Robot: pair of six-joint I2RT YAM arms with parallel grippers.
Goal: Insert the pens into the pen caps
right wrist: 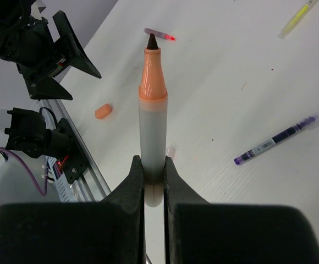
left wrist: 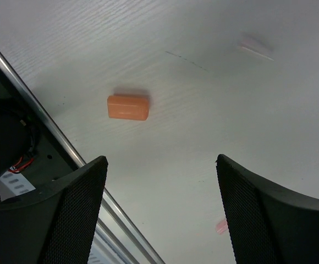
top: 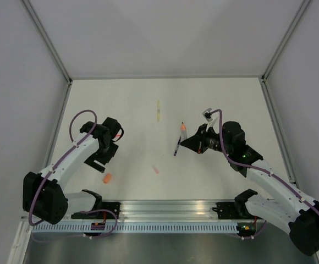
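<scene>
The left gripper (left wrist: 160, 165) is spread wide and holds nothing. The orange cap (left wrist: 128, 107) lies on the table (left wrist: 231, 110) at about 11 o'clock from it, touching neither finger. The right gripper (right wrist: 153, 165) pinches the grey pen (right wrist: 152, 126), its orange tip pointing to 12 o'clock

Matt white tbl (top: 121, 110), smooth orange cap (left wrist: 128, 106), frosted plastic pen (right wrist: 152, 129)

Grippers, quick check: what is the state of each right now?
Left gripper: open, holding nothing.
Right gripper: closed on the grey pen with the orange tip.
</scene>
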